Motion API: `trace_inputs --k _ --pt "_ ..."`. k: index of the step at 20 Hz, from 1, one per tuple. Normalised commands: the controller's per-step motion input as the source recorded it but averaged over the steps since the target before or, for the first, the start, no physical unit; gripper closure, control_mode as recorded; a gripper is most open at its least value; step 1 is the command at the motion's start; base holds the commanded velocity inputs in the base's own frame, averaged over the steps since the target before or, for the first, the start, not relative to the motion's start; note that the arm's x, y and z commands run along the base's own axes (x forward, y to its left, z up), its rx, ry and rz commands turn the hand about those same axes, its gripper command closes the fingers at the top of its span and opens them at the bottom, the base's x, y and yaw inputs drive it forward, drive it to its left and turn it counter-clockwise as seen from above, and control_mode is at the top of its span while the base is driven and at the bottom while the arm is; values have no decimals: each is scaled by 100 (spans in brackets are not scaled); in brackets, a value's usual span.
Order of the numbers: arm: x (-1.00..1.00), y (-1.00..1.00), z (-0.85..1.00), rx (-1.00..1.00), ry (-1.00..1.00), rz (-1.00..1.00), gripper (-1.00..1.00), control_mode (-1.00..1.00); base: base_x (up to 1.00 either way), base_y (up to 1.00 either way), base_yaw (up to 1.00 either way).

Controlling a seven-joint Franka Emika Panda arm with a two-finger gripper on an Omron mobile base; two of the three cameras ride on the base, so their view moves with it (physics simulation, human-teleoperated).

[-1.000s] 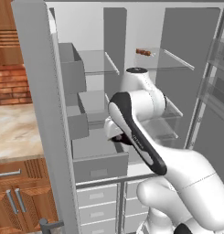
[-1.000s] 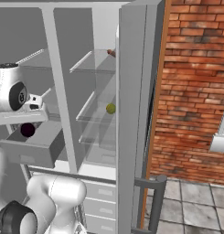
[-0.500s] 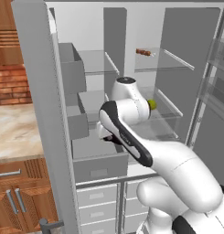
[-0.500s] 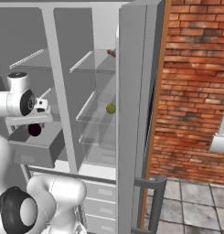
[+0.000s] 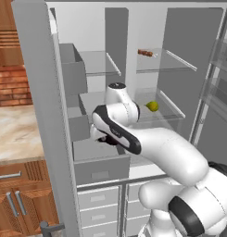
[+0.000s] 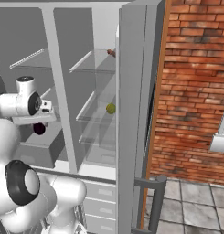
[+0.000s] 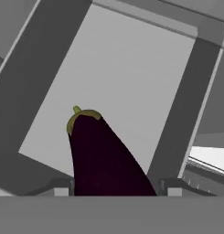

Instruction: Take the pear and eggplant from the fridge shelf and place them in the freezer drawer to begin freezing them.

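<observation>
Eggplant transfer in progress; pear not yet moved.
The freezer drawer (image 5: 102, 167) stands open. The hand (image 6: 39, 122), closed on the eggplant (image 7: 102, 157), holds it over the drawer; release remains. The pear (image 5: 153, 106) rests on the fridge shelf (image 5: 173, 111).

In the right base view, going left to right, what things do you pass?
Eggplant hanging over the freezer drawer → pear on its glass shelf → open fridge door → brick wall.
</observation>
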Motion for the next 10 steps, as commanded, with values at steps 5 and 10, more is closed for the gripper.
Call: trace_inputs --k 5,10 --pt "26 20 -47 0 0 2 100 -100 0 0 0" --pt "14 9 -30 0 0 1 100 -100 0 0 0"
